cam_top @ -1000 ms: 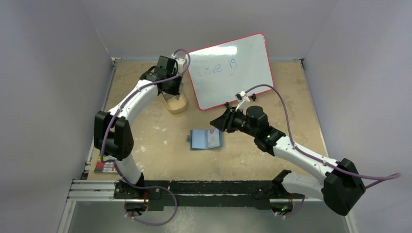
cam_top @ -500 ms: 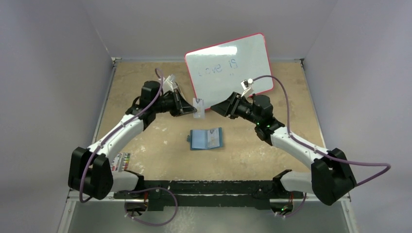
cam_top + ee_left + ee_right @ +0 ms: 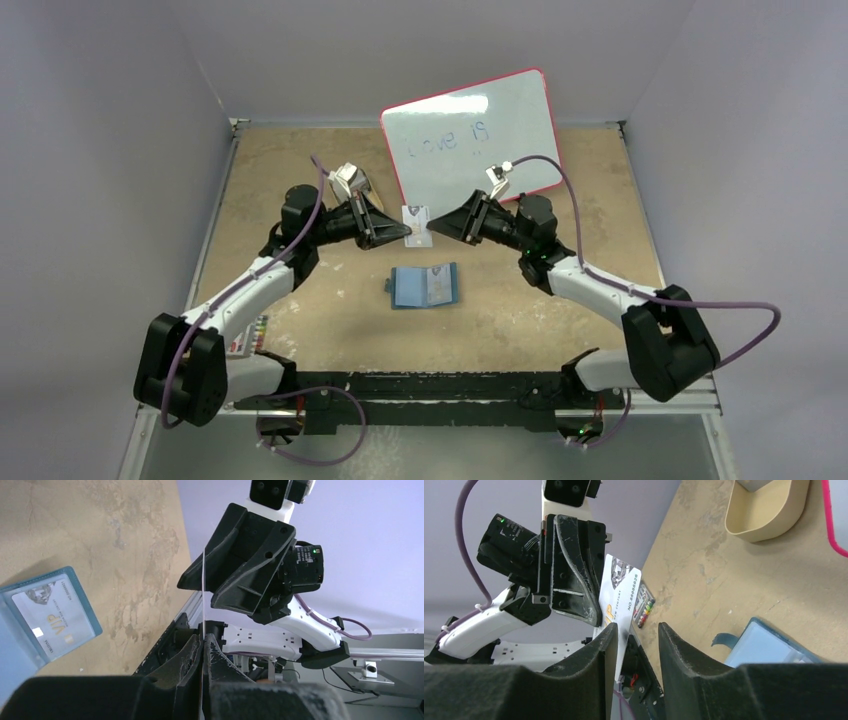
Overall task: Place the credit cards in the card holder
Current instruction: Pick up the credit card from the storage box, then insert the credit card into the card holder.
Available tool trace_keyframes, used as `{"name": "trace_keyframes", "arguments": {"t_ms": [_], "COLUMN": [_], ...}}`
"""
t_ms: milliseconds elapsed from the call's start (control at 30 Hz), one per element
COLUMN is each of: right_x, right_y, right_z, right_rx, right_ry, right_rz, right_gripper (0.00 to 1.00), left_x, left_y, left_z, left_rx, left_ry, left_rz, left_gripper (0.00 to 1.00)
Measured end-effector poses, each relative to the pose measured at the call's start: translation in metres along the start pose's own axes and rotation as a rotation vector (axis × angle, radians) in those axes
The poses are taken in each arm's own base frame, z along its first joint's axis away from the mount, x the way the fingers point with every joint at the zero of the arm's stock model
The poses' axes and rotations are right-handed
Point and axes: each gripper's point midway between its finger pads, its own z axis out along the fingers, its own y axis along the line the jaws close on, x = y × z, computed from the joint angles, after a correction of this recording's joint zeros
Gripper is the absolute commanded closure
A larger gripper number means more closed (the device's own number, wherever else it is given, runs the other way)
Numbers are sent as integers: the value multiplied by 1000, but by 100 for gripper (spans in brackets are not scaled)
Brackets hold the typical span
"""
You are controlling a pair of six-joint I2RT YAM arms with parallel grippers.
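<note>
Handover of one card in mid-air, abt over the table's middle, is my read of the step. L hand (image 3: 400, 233) is clamped on the card (image 3: 417, 224), holding it upright, edge-on to its own cam & well clear of the table. R hand (image 3: 436, 228) faces it from the right w/ its fingers (image 3: 604, 652) apart, one each side of the card's free end. A gap shows beside the card, so it's not gripping yet.

Wallet (image 3: 424, 287) lies open & flat on the table, just near of both hands and roughly under them; can't say exactly. Its right half already has a VIP card (image 3: 50, 617) tucked in.

Next, prob: R hand closes on the free end, and L hand lets go only once that grip is firm. R hand then tips the card flat & slides it into a wallet pocket.

- Fingers need to sit square on the card faces. It's thin & slick, so easy to twist or drop.
- Nothing pins the wallet, so it may skid when the card pushes in. L hand could hold it down.
</note>
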Motion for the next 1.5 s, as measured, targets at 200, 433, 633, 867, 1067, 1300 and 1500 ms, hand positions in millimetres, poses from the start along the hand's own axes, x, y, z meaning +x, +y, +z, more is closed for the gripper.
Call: {"name": "trace_keyframes", "arguments": {"t_ms": [200, 433, 633, 867, 1067, 1300, 1500], "right_x": [7, 15, 23, 41, 66, 93, 97], "right_y": [-1, -8, -27, -58, -87, -117, -133], "right_z": [5, 4, -3, -17, -17, -19, -21], "right_rx": [-39, -42, 41, 161, 262, 366, 420], "right_ry": [39, 61, 53, 47, 85, 132, 133], "right_rz": [29, 63, 75, 100, 134, 157, 143], "right_gripper": [100, 100, 100, 100, 100, 100, 100], "left_x": [0, 9, 7, 10, 27, 48, 52], "left_y": [3, 40, 86, 131, 150, 181, 209], "left_z": [2, 3, -10, -34, -35, -27, -38], "left_rx": [10, -102, -358, -605, -726, -821, -922], "left_ry": [7, 26, 11, -19, 9, 62, 62], "left_rz": [-17, -28, 51, 133, 216, 258, 252], "left_gripper": [88, 60, 53, 44, 42, 39, 48]}}
